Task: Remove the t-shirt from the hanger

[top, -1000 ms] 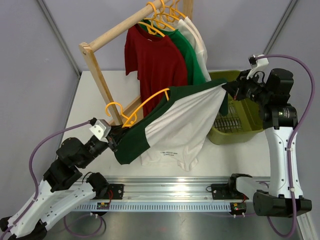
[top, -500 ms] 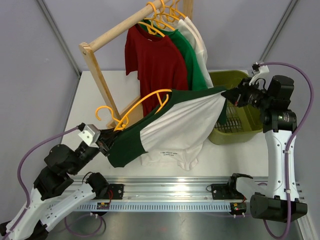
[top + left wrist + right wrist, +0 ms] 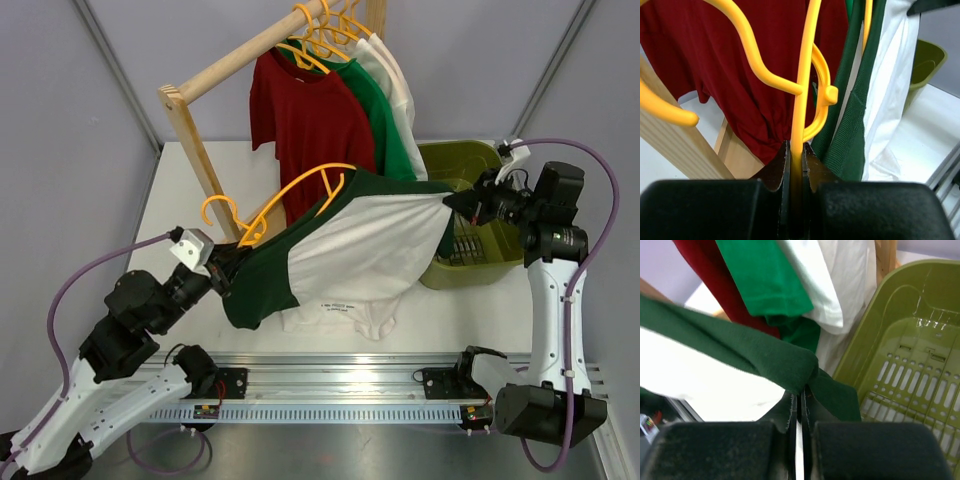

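1. The table [image 3: 450,310] offers open room in front and to the left. The rack [image 3: 195,150] and red tee [image 3: 310,120] crowd the back, and the basket [image 3: 455,155] stands at the right.
2. The t-shirt [image 3: 350,240] hangs stretched in mid-air between the arms, partly over the hanger [image 3: 801,100]. A harder pull could strain or snag the cloth.
3. The hanger's hook is near the rack post and could catch it if swung back.
4. The left gripper [image 3: 796,155] is clamped on the hanger's thin bar, which might twist out. The right gripper [image 3: 800,400] pinches a green sleeve fold beside the basket.
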